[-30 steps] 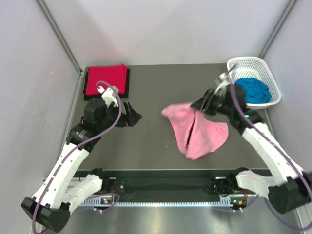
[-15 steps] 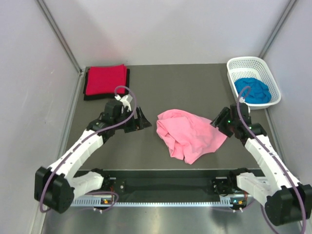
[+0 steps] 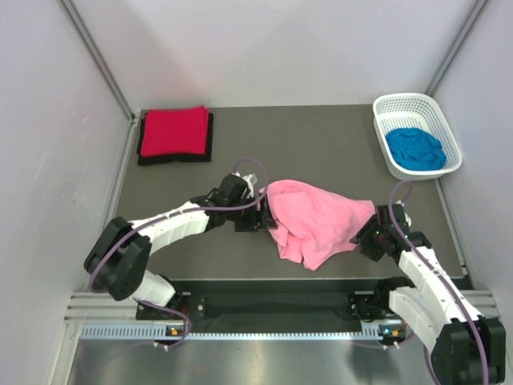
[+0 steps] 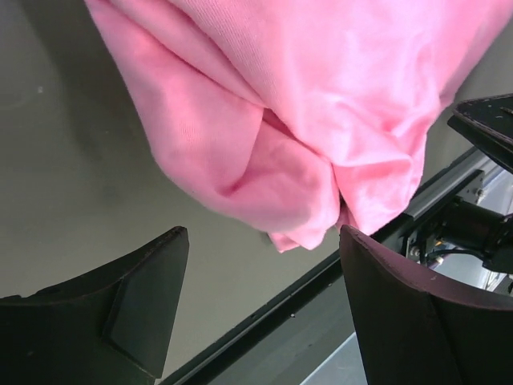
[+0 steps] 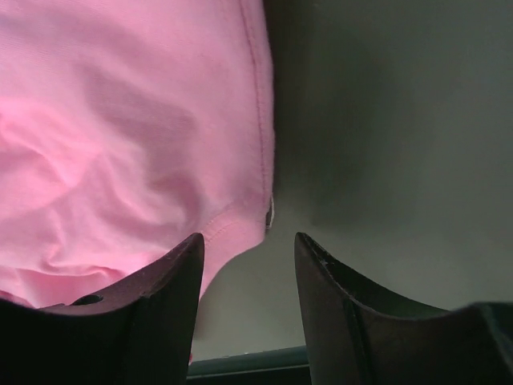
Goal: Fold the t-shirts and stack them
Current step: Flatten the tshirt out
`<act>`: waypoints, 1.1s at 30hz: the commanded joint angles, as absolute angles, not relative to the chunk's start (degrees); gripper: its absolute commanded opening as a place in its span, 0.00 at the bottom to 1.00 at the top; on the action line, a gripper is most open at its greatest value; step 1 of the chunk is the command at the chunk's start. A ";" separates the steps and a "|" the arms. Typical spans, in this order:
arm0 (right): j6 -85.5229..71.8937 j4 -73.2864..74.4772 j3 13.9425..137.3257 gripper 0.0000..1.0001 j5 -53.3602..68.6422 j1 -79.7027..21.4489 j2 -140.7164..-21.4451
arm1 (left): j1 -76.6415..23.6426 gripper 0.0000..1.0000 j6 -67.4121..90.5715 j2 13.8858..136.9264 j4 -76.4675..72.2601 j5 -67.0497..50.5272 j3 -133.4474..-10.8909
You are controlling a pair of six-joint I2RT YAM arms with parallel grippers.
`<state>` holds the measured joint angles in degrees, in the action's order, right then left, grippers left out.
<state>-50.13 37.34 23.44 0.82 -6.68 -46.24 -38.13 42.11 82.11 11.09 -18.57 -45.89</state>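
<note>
At the upper left of the top view, the red t-shirt [image 3: 172, 131] lies folded flat on the folded black t-shirt [image 3: 172, 159], so two of the four appear done and stacked. The blue t-shirt [image 3: 414, 148] sits bunched in the white basket [image 3: 405, 100] at the upper right, not yet handled. The pink t-shirt [image 3: 317, 220] lies as a rumpled heap in the lower middle of the tabletop [image 3: 304, 144], not spread and not folded; judged from this, the task is about half done, with the pink and blue shirts left to fold and stack.

The left tool [image 3: 263, 216] stands at the heap's left edge with its fingers apart and nothing between them. The right tool [image 3: 371, 239] is at the right edge, fingers also apart, with the hem corner just ahead of the gap.

A second earlier the right tool held the pink cloth up nearer the basket, while the left arm was a little farther left. Since then the shirt has been dropped and both tools have closed in on its two sides.
</note>
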 commanded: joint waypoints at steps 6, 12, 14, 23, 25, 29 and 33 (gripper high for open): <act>-51.94 28.66 20.92 0.50 -2.02 -6.33 -48.16 | -40.78 0.78 43.15 87.62 0.53 -20.12 -47.90; -50.37 25.31 20.04 0.35 -6.15 -6.33 -48.95 | -40.87 0.31 40.53 91.67 3.77 -18.11 -52.19; -49.49 25.31 20.91 0.14 -7.64 -6.24 -48.96 | -40.87 0.17 39.21 92.02 6.05 -16.27 -54.04; -42.20 29.87 53.75 0.00 -12.99 -5.10 -52.90 | -35.07 0.00 27.25 98.26 29.69 -2.91 -90.40; -41.05 33.03 65.71 0.00 -14.32 -5.01 -54.66 | -34.19 0.00 25.41 99.40 33.55 -0.63 -100.08; -39.20 36.64 76.36 0.00 -13.28 -5.01 -53.71 | -34.10 0.00 23.29 98.71 37.52 1.75 -107.22; -38.41 40.59 76.56 0.00 -10.90 -5.01 -47.92 | -34.10 0.00 24.86 92.31 36.04 0.35 -97.61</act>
<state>-40.58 33.32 76.60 -11.31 -5.82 -51.05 -33.58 25.69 96.86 31.90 -0.54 -104.12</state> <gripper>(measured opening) 0.011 0.023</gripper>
